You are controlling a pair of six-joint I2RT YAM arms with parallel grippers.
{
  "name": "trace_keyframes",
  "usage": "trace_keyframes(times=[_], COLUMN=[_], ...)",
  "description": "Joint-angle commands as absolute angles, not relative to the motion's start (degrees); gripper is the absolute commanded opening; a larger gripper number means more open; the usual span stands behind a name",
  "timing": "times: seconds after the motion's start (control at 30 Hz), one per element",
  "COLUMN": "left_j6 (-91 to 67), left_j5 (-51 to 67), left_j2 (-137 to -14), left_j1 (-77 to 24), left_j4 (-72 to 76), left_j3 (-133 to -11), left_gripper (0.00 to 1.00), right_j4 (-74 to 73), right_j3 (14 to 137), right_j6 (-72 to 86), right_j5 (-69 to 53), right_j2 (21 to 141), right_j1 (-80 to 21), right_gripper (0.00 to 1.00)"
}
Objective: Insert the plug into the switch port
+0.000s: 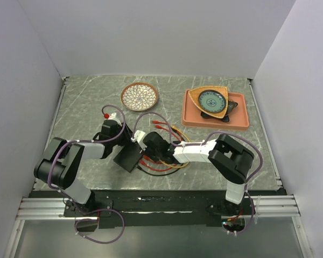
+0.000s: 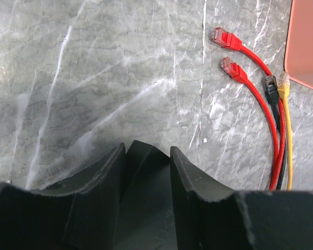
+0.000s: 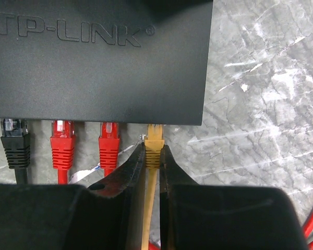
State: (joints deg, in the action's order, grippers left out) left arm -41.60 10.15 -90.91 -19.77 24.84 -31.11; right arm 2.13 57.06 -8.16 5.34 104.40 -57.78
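The switch (image 3: 99, 67) is a flat black box marked TP-LINK, seen in the top view left of centre (image 1: 130, 157). My right gripper (image 3: 152, 150) is shut on a yellow plug (image 3: 154, 136), whose tip meets the rightmost port on the switch's near edge. A black plug (image 3: 14, 141) and two red plugs (image 3: 62, 141) (image 3: 108, 141) sit in the ports to its left. My left gripper (image 2: 146, 153) is closed around the switch's far corner (image 2: 144, 174), a finger on each side.
Loose cable ends lie on the marble beyond the left gripper: two red (image 2: 221, 37), one black (image 2: 270, 86), one yellow (image 2: 284, 82). A patterned dish (image 1: 139, 96) and a pink tray (image 1: 215, 122) holding a bowl (image 1: 211, 100) stand at the back. White walls enclose the table.
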Motion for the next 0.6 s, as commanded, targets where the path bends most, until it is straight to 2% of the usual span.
trace_keyframes(times=[0.0, 0.57], left_j6=[-43.7, -45.3], left_j5=[17.0, 18.0], left_j2=[-94.2, -95.4], left_j1=[-24.3, -26.0], left_j4=[17.1, 19.7], left_j3=[-28.1, -26.1], left_gripper=[0.30, 0.28], right_j4=[13.7, 16.0], right_j3=[62.0, 64.2], right_j6=[-7.9, -6.7], right_j5=[1.8, 0.3], right_j2=[106.3, 107.0], right_j1=[-57.7, -55.6], right_gripper=[0.00, 0.00])
